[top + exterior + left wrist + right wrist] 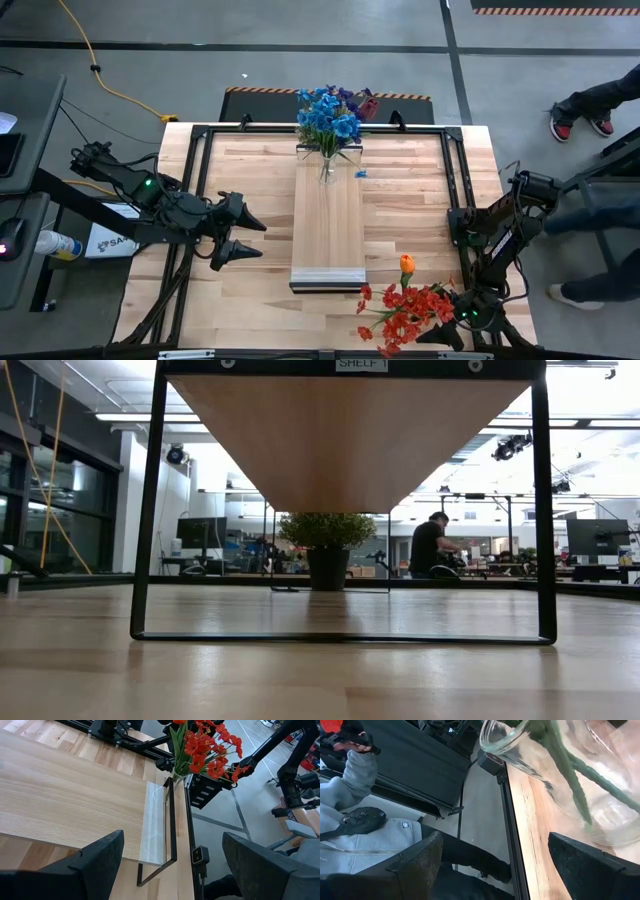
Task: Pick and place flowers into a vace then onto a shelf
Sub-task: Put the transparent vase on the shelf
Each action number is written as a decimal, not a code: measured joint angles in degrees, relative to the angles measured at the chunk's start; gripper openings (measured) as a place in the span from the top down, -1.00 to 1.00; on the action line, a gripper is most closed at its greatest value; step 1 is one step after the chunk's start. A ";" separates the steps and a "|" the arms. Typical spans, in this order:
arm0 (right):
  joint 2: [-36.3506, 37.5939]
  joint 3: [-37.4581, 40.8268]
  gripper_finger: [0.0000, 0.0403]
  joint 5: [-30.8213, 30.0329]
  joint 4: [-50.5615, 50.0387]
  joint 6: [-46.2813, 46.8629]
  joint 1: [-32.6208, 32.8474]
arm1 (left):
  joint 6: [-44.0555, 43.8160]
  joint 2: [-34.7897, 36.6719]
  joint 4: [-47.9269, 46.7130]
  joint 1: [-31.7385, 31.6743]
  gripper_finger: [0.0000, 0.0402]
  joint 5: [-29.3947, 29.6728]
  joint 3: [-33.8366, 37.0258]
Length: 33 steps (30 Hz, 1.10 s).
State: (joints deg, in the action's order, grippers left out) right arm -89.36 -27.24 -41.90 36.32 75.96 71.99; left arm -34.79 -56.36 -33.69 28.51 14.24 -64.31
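Blue flowers [328, 112] in a vase [327, 168] at the shelf's [328, 225] far end, red flowers [408, 310] just right of its near end, left gripper [246, 238] released left of it, right gripper [450, 333] released beside the red flowers.

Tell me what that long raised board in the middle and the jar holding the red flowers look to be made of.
The shelf looks like light, matte wood: pale grain runs along it, and its near end has a pale, metallic-looking strip. It stands on a thin black frame, probably metal. The vase looks like clear glass: the green stems show straight through its glossy wall.
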 joint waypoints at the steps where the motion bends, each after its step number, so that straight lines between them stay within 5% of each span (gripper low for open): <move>1: 0.02 0.00 -0.73 -0.17 0.04 -0.06 0.00 | 0.00 0.00 0.00 0.01 -0.84 0.00 0.00; 14: 0.00 0.00 -0.73 -3.11 -0.32 -2.88 0.63 | 0.33 0.00 -0.02 0.00 -0.84 -0.02 0.00; 21: 0.01 0.00 -0.73 -10.82 -0.44 -6.78 3.25 | 1.18 -0.02 -0.11 0.02 -0.84 -0.24 0.00; 33: 0.00 0.00 -0.73 -10.58 -8.80 -5.03 2.26 | 1.53 -0.02 -0.33 0.00 -0.84 -2.01 0.00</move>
State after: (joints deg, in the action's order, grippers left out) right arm -89.36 -27.24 -52.48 27.51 70.93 74.25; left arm -33.26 -56.38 -34.02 28.51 12.23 -64.31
